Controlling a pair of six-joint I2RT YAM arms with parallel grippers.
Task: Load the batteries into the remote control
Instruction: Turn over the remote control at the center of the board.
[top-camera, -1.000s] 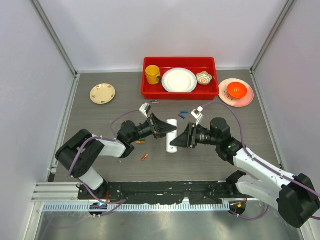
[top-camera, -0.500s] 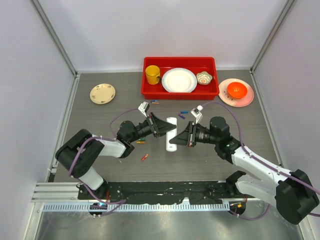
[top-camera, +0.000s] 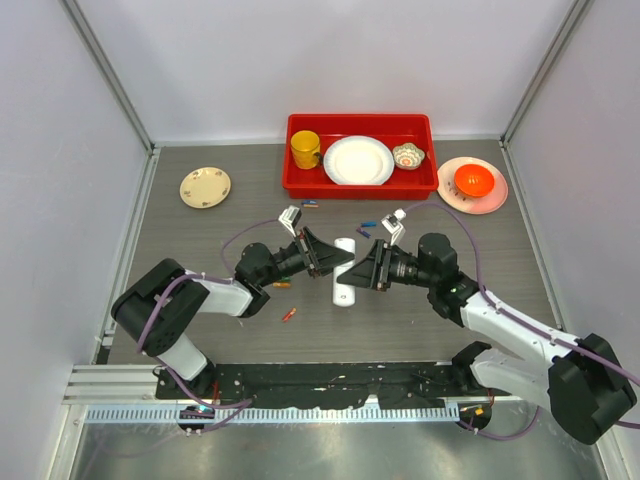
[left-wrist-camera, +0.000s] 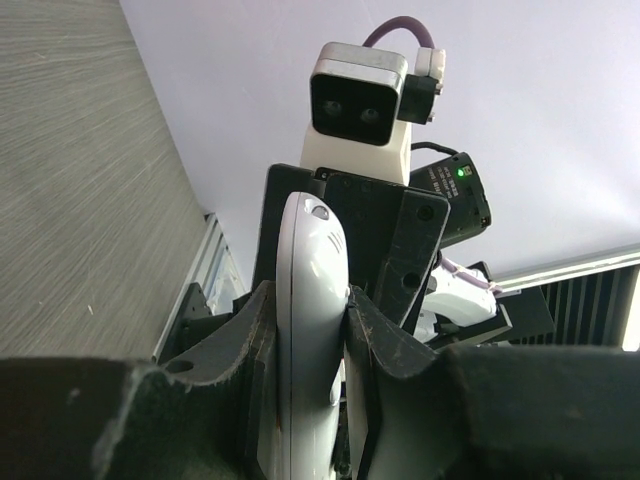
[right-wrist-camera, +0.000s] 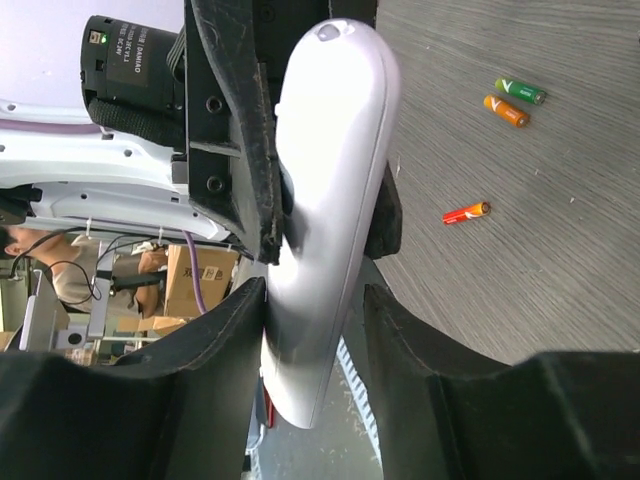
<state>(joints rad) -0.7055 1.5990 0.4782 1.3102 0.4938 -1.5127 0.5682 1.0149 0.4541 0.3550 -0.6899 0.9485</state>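
Note:
The white remote control (top-camera: 343, 291) is held at mid-table between both grippers; it also shows in the left wrist view (left-wrist-camera: 312, 290) and the right wrist view (right-wrist-camera: 335, 140). My left gripper (top-camera: 337, 259) is shut on it, both fingers pressed on its sides (left-wrist-camera: 311, 296). My right gripper (top-camera: 359, 274) is open with its fingers around the remote's other end (right-wrist-camera: 315, 290): one finger touches, the other stands off with a gap. Loose batteries lie on the table: a red one (right-wrist-camera: 465, 212), an orange one (right-wrist-camera: 506, 110), a green one (right-wrist-camera: 521, 91), and others near the tray (top-camera: 310, 204) and behind the remote (top-camera: 367, 226).
A red tray (top-camera: 296, 184) at the back holds a yellow cup (top-camera: 305, 150), a white plate (top-camera: 358, 160) and a small bowl (top-camera: 408, 155). A pink plate with an orange bowl (top-camera: 473, 180) sits back right. A patterned plate (top-camera: 205, 187) sits back left.
My right gripper has barely moved, keeping its fingers around the remote. My left gripper keeps its hold on the remote, almost still.

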